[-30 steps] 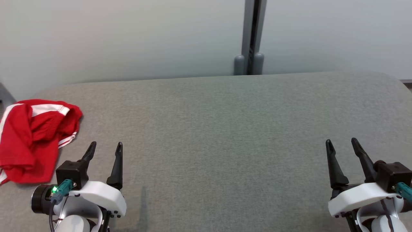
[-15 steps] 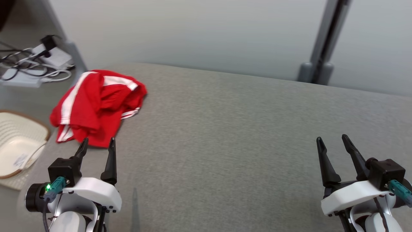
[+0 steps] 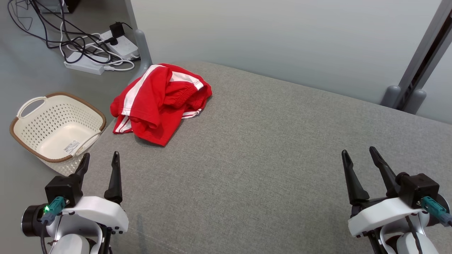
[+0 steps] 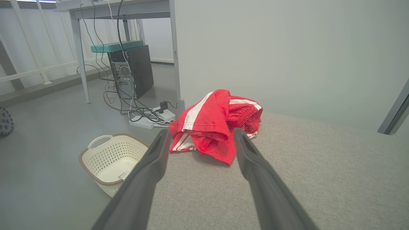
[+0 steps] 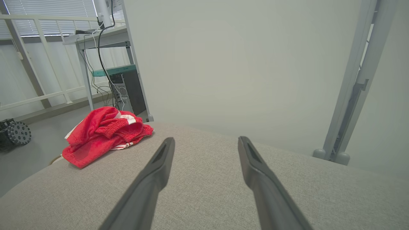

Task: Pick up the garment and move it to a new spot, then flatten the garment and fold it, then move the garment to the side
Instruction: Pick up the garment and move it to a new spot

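Grey pad (image 3: 268, 148): garment (image 3: 159, 102) bunched at far-left corner. L gripper (image 3: 100, 156), R gripper (image 3: 358, 151) wide open, empty; prob. poised to grab.

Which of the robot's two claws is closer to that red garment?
Left. The left gripper is a little short of the red garment, not touching; the right gripper is far across the grey surface.

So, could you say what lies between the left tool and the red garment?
In the head view, bare grey fabric surface separates the left tool from the red white-striped garment.
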Controlling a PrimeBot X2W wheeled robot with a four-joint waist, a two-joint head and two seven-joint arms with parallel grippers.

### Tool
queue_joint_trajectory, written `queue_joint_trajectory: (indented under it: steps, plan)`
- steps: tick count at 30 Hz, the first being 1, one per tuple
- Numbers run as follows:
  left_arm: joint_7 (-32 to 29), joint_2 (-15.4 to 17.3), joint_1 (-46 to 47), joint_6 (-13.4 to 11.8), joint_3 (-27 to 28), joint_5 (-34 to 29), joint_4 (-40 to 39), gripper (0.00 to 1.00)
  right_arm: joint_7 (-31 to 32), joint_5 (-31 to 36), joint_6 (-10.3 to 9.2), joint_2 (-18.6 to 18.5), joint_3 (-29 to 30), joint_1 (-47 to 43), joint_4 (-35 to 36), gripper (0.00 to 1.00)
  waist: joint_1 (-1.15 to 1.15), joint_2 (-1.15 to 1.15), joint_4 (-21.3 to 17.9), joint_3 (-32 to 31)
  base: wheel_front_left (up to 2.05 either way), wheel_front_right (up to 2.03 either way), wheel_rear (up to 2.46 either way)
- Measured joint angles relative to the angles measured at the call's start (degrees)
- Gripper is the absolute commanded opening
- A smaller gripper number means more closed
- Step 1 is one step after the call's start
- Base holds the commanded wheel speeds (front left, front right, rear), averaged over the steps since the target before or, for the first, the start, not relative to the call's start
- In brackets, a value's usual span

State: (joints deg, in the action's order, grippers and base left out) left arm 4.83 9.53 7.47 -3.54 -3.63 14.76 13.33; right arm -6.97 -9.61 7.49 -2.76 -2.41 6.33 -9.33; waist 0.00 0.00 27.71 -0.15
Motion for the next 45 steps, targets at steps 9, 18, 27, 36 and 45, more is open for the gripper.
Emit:
queue_joint_trajectory:
  steps: [9, 18, 27, 36, 45]
  plan:
    - [0.02, 0.07, 0.02, -0.08, -0.45, 0.4, -0.05, 1.0, 0.09, -0.07, 0.0, 0.0, 0.05, -0.01, 0.02, 1.0, 0.0, 0.0, 0.18, 0.03, 0.0, 0.0, 0.0]
    - [-0.32, 0.87, 3.47, -0.22, -0.49, 0.73, -1.01, 1.0, 0.52, -0.27, 0.0, 0.01, -0.34, 0.47, 0.57, 1.0, 0.0, 0.0, -1.14, 0.97, 0.0, 0.0, 0.0]
    - [-5.6, 2.79, 14.41, 0.83, 1.4, 3.99, 7.61, 1.0, 2.34, 0.6, 0.0, -0.45, -1.71, 4.04, 3.22, 1.0, 0.0, 0.0, -6.31, 5.78, 0.0, 0.0, 0.0]
    - [-7.73, 5.08, 23.61, 3.02, 5.03, 8.97, 27.27, 1.0, 3.43, 0.79, 0.0, -2.2, -1.59, 7.39, 5.28, 1.0, 0.0, 0.0, -12.59, 14.5, 0.0, 0.0, 0.0]
    - [-2.77, 8.36, 31.17, 3.5, 7.54, 10.76, 40.05, 0.0, 3.27, 0.65, 0.0, -2.82, -1.88, 9.58, 5.83, 1.0, 0.0, 0.0, -17.25, 21.32, 0.0, 0.0, 0.0]
